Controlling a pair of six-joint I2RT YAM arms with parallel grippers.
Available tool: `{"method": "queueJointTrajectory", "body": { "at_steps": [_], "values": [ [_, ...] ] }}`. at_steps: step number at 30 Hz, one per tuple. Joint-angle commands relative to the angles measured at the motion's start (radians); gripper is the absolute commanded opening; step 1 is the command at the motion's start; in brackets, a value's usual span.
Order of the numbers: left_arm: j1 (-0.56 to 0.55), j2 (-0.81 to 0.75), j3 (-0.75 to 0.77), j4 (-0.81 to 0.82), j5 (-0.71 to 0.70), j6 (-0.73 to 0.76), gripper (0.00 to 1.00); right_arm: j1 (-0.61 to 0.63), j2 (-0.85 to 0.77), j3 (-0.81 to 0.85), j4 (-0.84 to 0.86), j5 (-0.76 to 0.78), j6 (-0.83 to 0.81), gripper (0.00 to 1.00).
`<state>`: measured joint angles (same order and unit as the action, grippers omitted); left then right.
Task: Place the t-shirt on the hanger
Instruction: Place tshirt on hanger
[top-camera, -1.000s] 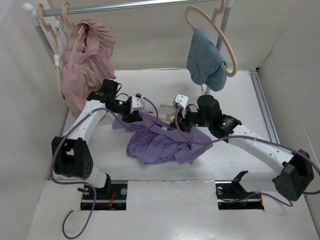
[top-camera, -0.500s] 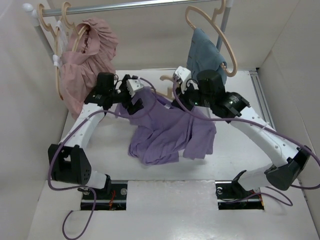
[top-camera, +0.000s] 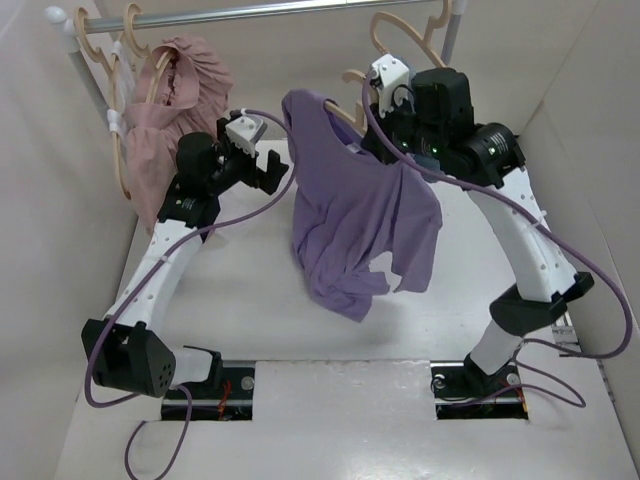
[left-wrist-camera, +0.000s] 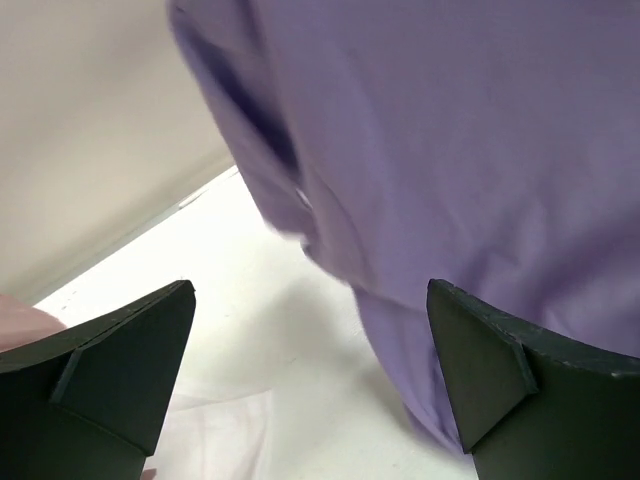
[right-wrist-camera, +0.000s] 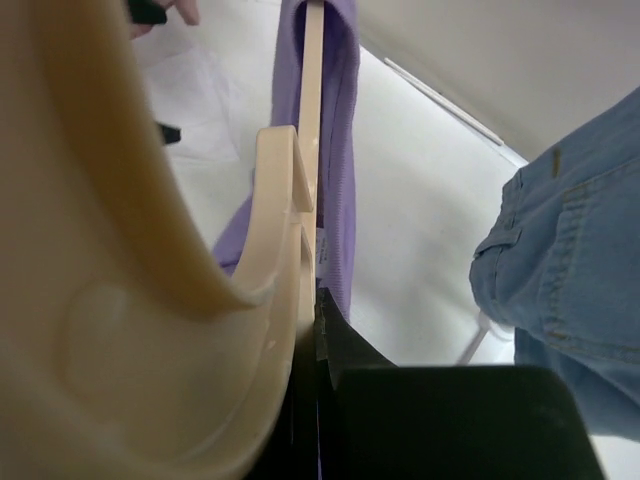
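The lavender t-shirt hangs draped from the pale beige hanger, held up in the air at mid-back. My right gripper is shut on the hanger, whose thin arm runs up into the t-shirt's neck; its black finger presses against the wood. My left gripper stands open just left of the t-shirt with nothing between its fingers. In the left wrist view the purple cloth fills the upper right, beyond the wide-open gripper.
A metal rail crosses the back. A dusty-pink garment hangs on its left end, close behind my left arm. A blue-grey garment hangs right of the hanger. White walls enclose the table on both sides.
My right arm has lifted the hanger and t-shirt off the table, up and back toward the rail. My left gripper has let go of the cloth, opened wide and risen.
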<state>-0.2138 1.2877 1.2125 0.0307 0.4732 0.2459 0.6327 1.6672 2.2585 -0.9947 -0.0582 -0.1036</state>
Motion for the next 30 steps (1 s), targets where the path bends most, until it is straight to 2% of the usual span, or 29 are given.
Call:
{"method": "queueJointTrajectory", "body": {
  "at_steps": [1,4,7,8,10,12,13,16,18,22,23,24,26,28,30],
  "values": [
    [0.001,-0.011,0.058,0.058,0.05,-0.076,1.0,-0.016,0.077,0.183,-0.05,0.032,0.016,0.0],
    [-0.01,-0.011,0.058,-0.003,0.093,-0.076,1.0,-0.036,0.157,0.352,-0.05,0.041,0.042,0.0],
    [-0.024,-0.011,0.039,-0.054,0.188,-0.01,1.0,-0.073,0.169,0.365,0.028,0.032,0.073,0.0],
    [-0.06,-0.034,0.023,-0.054,0.217,0.001,1.0,-0.073,0.143,0.327,0.11,0.008,0.073,0.0],
    [-0.105,-0.059,0.013,-0.063,0.208,0.041,1.0,-0.061,0.058,0.146,0.206,-0.026,0.073,0.0],
    [-0.183,-0.108,-0.013,-0.084,0.158,0.177,1.0,-0.061,0.004,0.032,0.304,-0.118,0.064,0.0],
    [-0.208,-0.126,-0.022,-0.084,0.131,0.226,1.0,-0.061,-0.015,-0.034,0.304,-0.1,0.064,0.0],
    [-0.239,-0.2,-0.074,-0.037,0.123,0.398,1.0,-0.061,-0.052,-0.076,0.255,0.001,0.064,0.0],
    [-0.251,-0.226,-0.085,-0.026,0.163,0.47,1.0,-0.074,-0.096,-0.14,0.264,0.034,0.171,0.0],
    [-0.364,-0.216,-0.033,-0.04,0.222,0.497,1.0,-0.062,-0.214,-0.355,0.555,0.014,0.288,0.0],
    [-0.39,-0.206,-0.033,-0.049,0.196,0.465,1.0,-0.035,-0.215,-0.373,0.594,-0.03,0.279,0.0],
    [-0.41,-0.206,-0.021,-0.049,0.168,0.448,1.0,-0.021,-0.215,-0.373,0.614,-0.078,0.19,0.0],
    [-0.411,-0.195,-0.033,0.029,0.104,0.447,1.0,0.021,-0.215,-0.347,0.557,-0.088,0.118,0.0],
    [-0.411,-0.195,-0.042,0.084,0.042,0.505,1.0,0.021,-0.236,-0.373,0.519,-0.115,0.041,0.0],
    [-0.385,-0.195,-0.042,0.107,0.028,0.561,1.0,0.012,-0.279,-0.48,0.541,-0.146,0.027,0.0]
  ]
}}
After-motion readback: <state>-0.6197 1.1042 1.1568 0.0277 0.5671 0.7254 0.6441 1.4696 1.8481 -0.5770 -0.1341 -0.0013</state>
